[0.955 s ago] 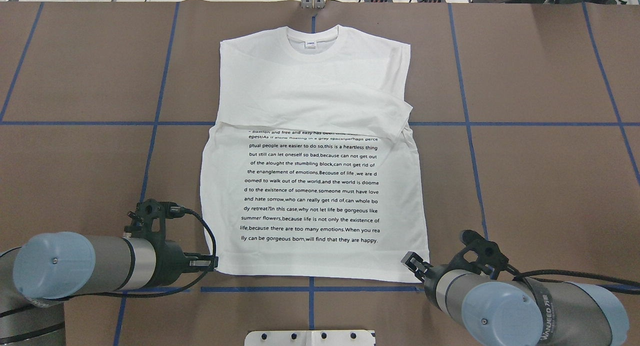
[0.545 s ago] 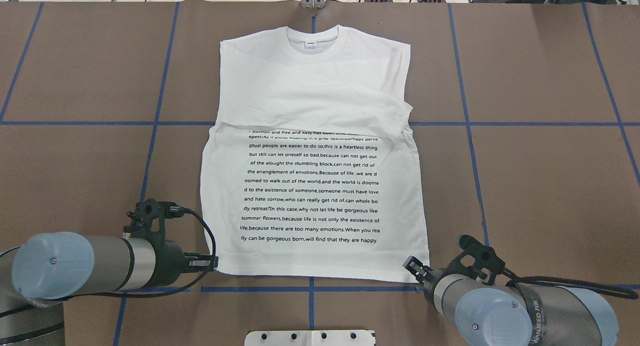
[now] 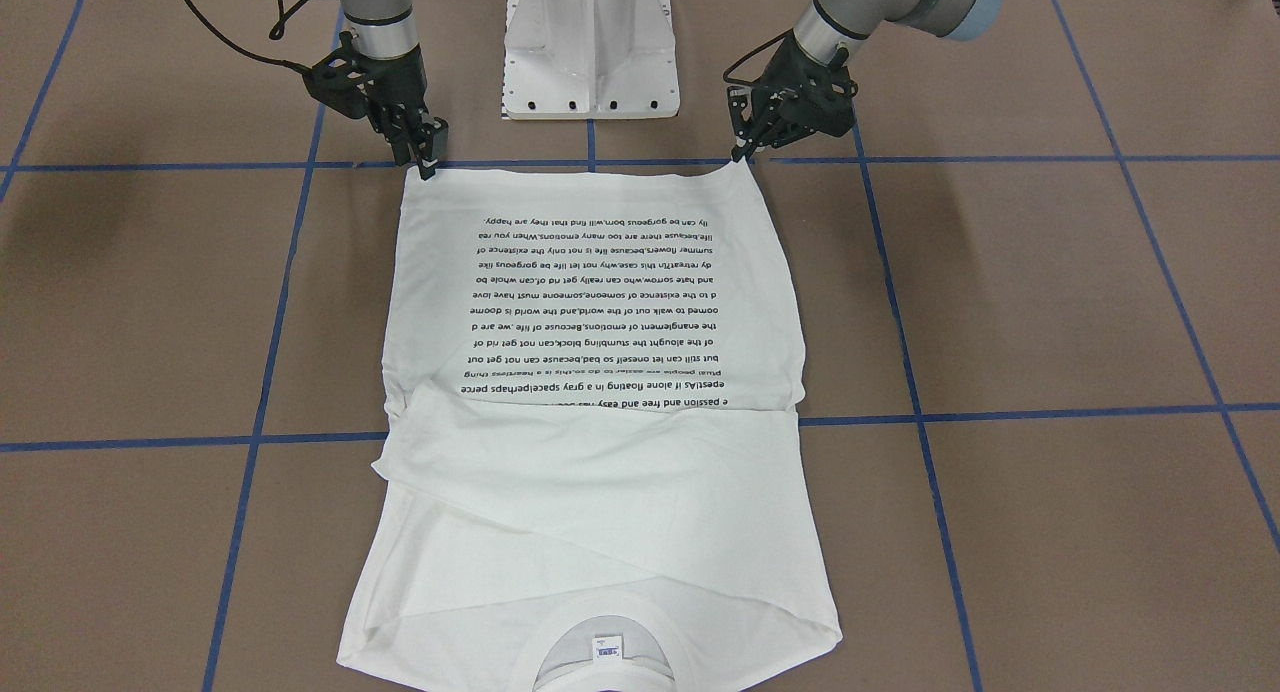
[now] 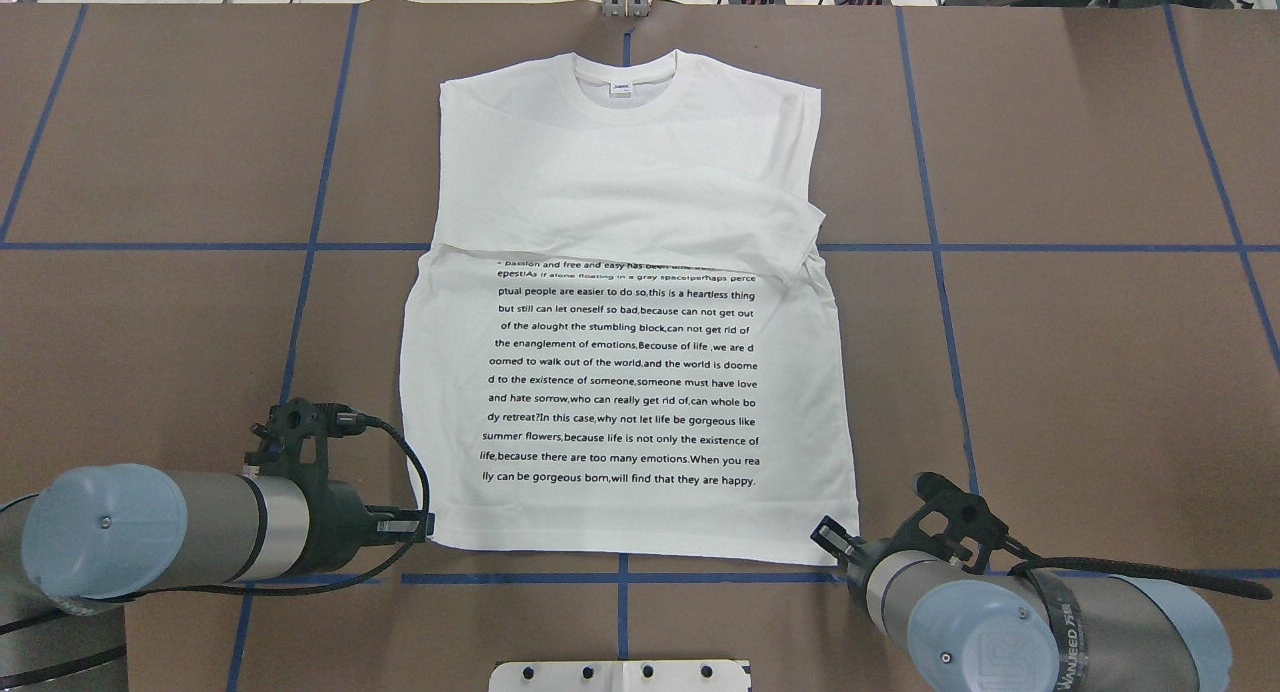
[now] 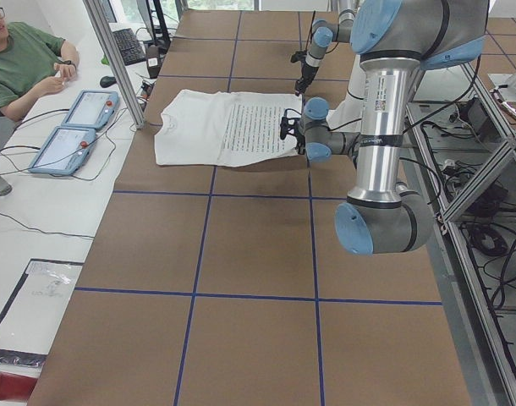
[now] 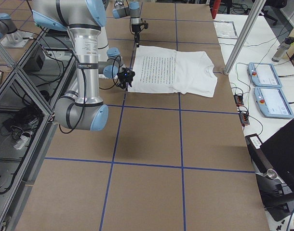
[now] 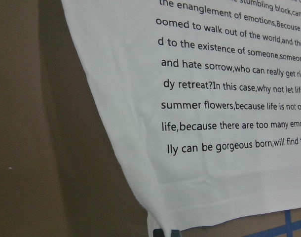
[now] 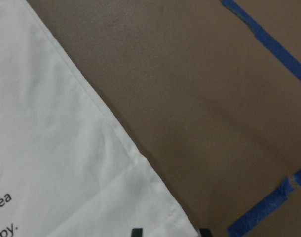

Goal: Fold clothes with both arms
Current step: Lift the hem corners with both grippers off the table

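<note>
Brown paper-covered tabletop (image 4: 150, 122), ruled into squares by blue tape lines (image 4: 1100, 247), is carrying a large white long-sleeved T-shirt (image 4: 620, 172). It is lying flat at the centre of the overhead frame, printed side up. Its long axis is running from the top to the bottom of that frame: the ribbed round collar (image 4: 625, 77) is pointing to the upper edge, away from the robot, and the straight hem (image 4: 620, 544) is facing the lower edge. Both sleeves are lying folded across the chest, overlapping the top lines of the black text block (image 4: 620, 372), so the garment is presenting as a narrow rectangle, judged ready for a hem-to-collar fold. The black left gripper (image 4: 425, 524) is sitting at the lower-left hem corner. In its wrist view the fingertips are showing close together on the cloth, so it is judged to be pinching that corner. The black right gripper (image 4: 822, 532) is sitting at the lower-right hem corner, its tips standing apart in its wrist view with the corner between them, not yet clamping. One gripper at each corner is judged to be serving an even lift of the hem.
</note>
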### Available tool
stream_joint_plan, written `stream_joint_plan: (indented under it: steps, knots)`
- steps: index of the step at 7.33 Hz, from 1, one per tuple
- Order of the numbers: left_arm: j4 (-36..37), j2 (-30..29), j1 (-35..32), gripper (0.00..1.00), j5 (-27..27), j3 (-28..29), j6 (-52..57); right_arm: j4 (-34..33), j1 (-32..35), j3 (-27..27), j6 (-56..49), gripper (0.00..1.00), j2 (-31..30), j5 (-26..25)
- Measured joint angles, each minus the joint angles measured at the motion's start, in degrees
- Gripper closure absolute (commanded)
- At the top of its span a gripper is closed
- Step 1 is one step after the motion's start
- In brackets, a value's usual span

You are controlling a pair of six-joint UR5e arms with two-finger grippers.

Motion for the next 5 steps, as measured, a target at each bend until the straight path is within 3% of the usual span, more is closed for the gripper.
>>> stream_joint_plan:
  steps: [3,5]
  knots:
    - [0.00,0.26,0.00,1.00,-0.02,-0.16,-0.01,-0.29,-0.49,-0.05,-0.32,0.53,-0.09,-0.46]
    - [0.00,0.32,0.00,1.00,-0.03,-0.23,-0.01,-0.44,-1.13,-0.48,-0.47,0.54,-0.17,-1.25]
